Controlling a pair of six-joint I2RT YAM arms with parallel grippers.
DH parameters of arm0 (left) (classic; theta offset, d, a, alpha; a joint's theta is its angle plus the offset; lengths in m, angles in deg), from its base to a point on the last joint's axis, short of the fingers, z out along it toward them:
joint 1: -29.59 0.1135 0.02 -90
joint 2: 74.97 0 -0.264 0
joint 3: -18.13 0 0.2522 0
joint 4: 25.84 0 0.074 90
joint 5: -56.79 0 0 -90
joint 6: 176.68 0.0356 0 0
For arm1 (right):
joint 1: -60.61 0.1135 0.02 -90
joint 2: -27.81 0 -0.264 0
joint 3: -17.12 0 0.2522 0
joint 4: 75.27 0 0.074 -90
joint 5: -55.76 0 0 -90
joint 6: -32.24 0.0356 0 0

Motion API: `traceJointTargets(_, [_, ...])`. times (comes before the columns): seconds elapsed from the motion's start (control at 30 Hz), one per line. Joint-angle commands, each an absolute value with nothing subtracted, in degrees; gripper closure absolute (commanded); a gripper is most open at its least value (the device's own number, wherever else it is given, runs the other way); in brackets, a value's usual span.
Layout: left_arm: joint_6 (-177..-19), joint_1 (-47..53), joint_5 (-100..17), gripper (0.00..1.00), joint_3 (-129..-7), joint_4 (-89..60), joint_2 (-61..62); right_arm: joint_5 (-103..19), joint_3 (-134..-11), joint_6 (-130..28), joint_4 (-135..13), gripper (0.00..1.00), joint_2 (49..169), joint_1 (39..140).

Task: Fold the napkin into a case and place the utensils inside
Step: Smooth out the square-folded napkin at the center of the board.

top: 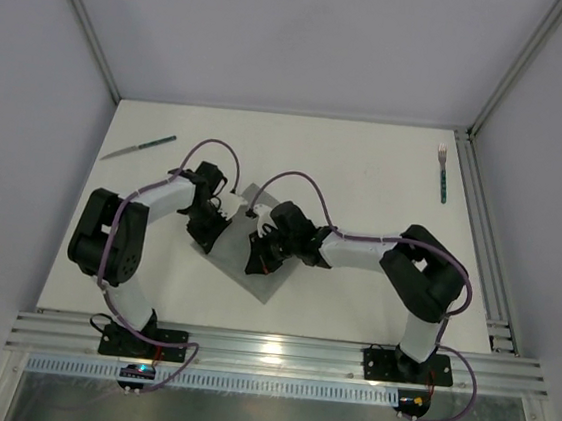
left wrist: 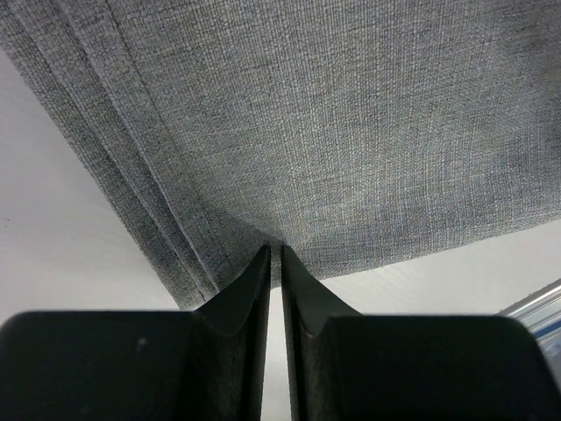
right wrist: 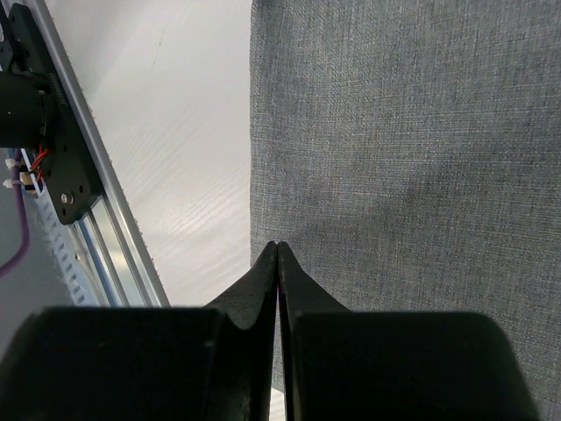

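Observation:
The grey napkin (top: pixel 271 284) lies folded at the table's middle, partly hidden under both grippers. In the left wrist view its layered edges (left wrist: pixel 149 202) run along the left side. My left gripper (top: pixel 204 243) (left wrist: pixel 275 250) is shut on the napkin's near edge, with a sliver of fabric between its tips. My right gripper (top: pixel 255 265) (right wrist: pixel 277 246) is shut with its tips touching each other, just over the napkin (right wrist: pixel 403 158) near its side edge. The knife (top: pixel 139 147) lies at the far left. The fork (top: pixel 443 172) lies at the far right.
An aluminium rail (top: pixel 276 353) runs along the near edge, holding both arm bases. Another rail (top: pixel 485 232) lines the right side next to the fork. White walls enclose the table (top: pixel 365 179) at the back and sides.

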State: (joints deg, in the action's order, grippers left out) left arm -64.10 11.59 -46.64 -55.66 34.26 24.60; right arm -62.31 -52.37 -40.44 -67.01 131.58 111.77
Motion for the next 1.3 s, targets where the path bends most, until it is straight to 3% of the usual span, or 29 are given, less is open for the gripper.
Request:
traceJointTargets(0.0, [-63.75, 11.74, -43.58, 0.88, -52.23, 29.58, 26.19, -63.68, -56.23, -40.7, -68.81, 0.97, 131.0, 112.46])
traceJointTargets(0.33, [-64.53, 11.74, -46.13, 0.89, -51.53, 29.4, 25.84, -62.72, -64.49, -40.88, -69.51, 0.97, 138.81, 113.96])
traceJointTargets(0.67, [-64.62, 11.92, -45.86, 0.89, -52.41, 29.23, 26.45, -60.26, -58.35, -43.34, -70.83, 0.97, 142.51, 115.72])
traceJointTargets(0.93, [-65.15, 13.24, -47.18, 0.9, -52.85, 29.05, 27.68, -55.44, -50.79, -47.65, -68.72, 0.97, 135.31, 119.41])
traceJointTargets(1.27, [-64.98, 13.33, -47.36, 0.89, -53.46, 29.31, 28.03, -48.48, -50.87, -50.9, -64.32, 0.97, 130.21, 121.78])
